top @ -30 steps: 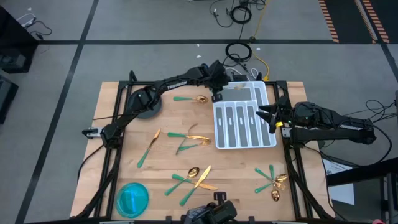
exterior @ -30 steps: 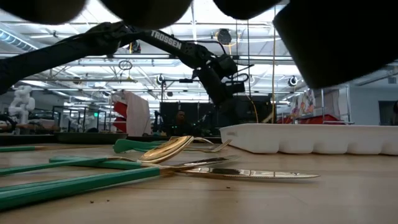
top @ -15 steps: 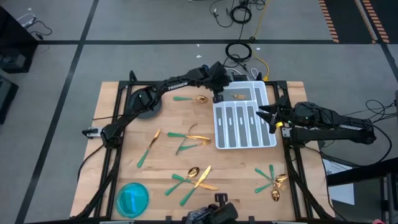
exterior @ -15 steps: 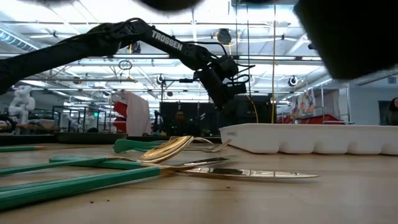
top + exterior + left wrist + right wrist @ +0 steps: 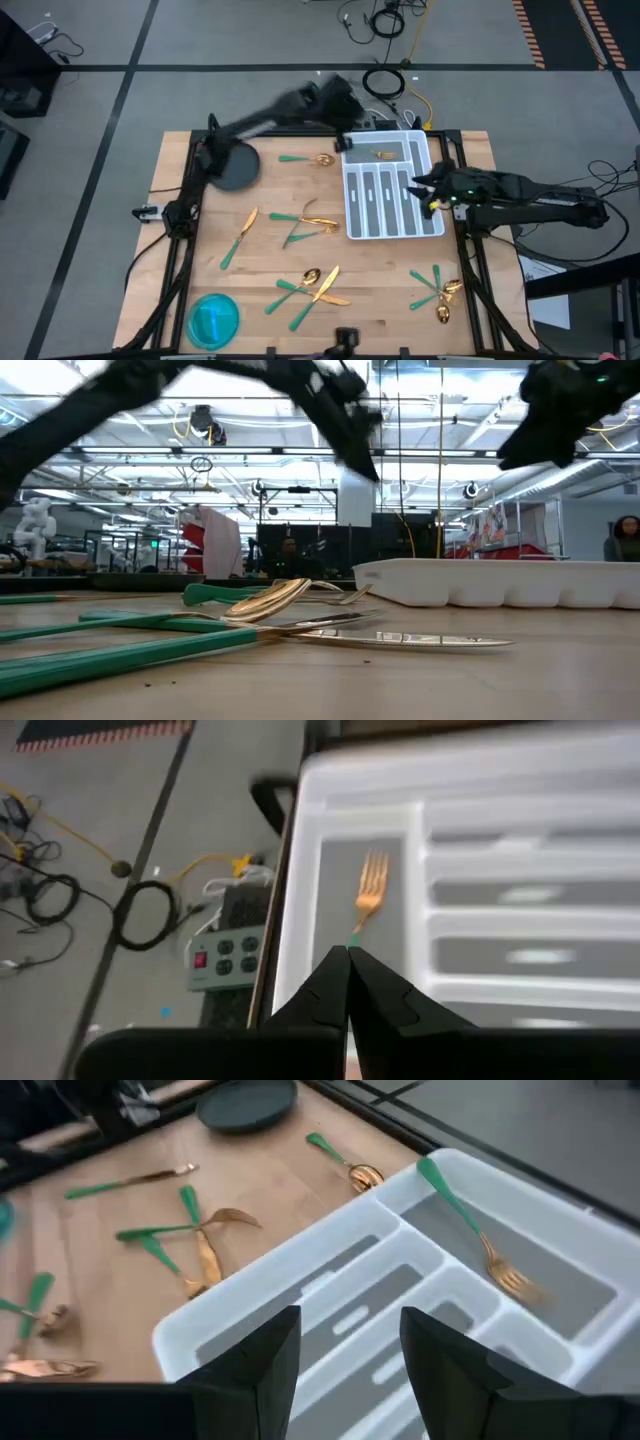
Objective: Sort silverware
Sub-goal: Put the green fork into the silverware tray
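Note:
Gold-headed, teal-handled silverware lies scattered on the wooden table: a spoon (image 5: 308, 158) at the far side, a knife (image 5: 238, 237), and clusters at the middle (image 5: 305, 225), near edge (image 5: 310, 285) and near right (image 5: 437, 290). One fork (image 5: 478, 1240) lies in the white tray's (image 5: 393, 215) wide far compartment, its handle end leaning on the rim (image 5: 430, 1172). My left gripper (image 5: 347, 960) is shut and empty, raised above the tray's far left corner (image 5: 345, 143). My right gripper (image 5: 345, 1370) is open and empty over the tray's right side (image 5: 425, 190).
A dark round plate (image 5: 237, 168) sits at the far left and a blue bowl (image 5: 213, 320) at the near left corner. A power strip and cables (image 5: 215, 955) lie on the floor beyond the table's far edge.
My left gripper has risen from the tray's far left corner and swung toward the table's far edge, moving fast; the fork stays lying in the tray's far compartment. My right gripper has moved a little toward the table's left, over the tray.

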Robot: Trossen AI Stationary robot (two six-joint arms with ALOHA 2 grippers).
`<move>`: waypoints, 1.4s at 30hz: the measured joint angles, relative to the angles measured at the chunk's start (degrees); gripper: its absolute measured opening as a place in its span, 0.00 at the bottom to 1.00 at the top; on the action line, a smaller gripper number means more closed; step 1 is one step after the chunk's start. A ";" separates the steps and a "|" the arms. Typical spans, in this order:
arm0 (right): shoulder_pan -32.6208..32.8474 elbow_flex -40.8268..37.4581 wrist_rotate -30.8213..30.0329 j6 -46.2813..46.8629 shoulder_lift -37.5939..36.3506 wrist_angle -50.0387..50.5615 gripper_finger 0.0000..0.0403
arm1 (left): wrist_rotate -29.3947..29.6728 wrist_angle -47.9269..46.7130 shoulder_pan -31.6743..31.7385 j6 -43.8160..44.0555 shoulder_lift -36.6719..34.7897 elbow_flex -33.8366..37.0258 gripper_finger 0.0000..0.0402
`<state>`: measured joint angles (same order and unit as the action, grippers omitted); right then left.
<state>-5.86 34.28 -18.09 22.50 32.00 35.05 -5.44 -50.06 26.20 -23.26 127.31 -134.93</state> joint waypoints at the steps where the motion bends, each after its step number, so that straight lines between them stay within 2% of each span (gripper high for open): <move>1: -0.80 0.00 -0.41 -1.36 2.35 -2.60 0.41 | -1.29 -1.94 0.41 1.47 -2.92 -0.08 0.02; 5: -6.07 2.77 -2.54 -5.87 14.00 -10.18 0.41 | -4.27 -8.94 1.10 6.05 -13.85 -0.17 0.03; 9: -13.78 12.50 -0.60 -15.41 28.21 -9.10 0.41 | -4.34 -13.88 1.07 6.48 -23.30 -0.15 0.03; 14: -24.75 28.05 6.90 -31.23 44.79 -3.14 0.41 | -4.26 -17.51 1.15 9.19 -32.28 -0.13 0.03; 20: -35.29 42.50 15.97 -44.27 59.03 10.45 0.41 | -4.21 -20.67 1.15 12.65 -39.48 -0.11 0.03; 25: -38.88 46.81 18.64 -54.30 67.04 18.53 0.41 | -4.12 -25.30 1.15 14.52 -42.04 -0.06 0.03; 30: -39.48 46.88 23.87 -59.50 72.88 19.79 0.43 | -4.14 -29.88 1.15 16.85 -42.63 -0.06 0.03; 42: -39.51 46.94 23.74 -59.75 78.19 10.04 0.44 | -3.36 -31.36 1.15 16.74 -42.58 -0.02 0.03</move>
<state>-45.36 81.23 5.65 -37.25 110.19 45.09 -8.80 -81.42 27.35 -6.51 84.73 -134.96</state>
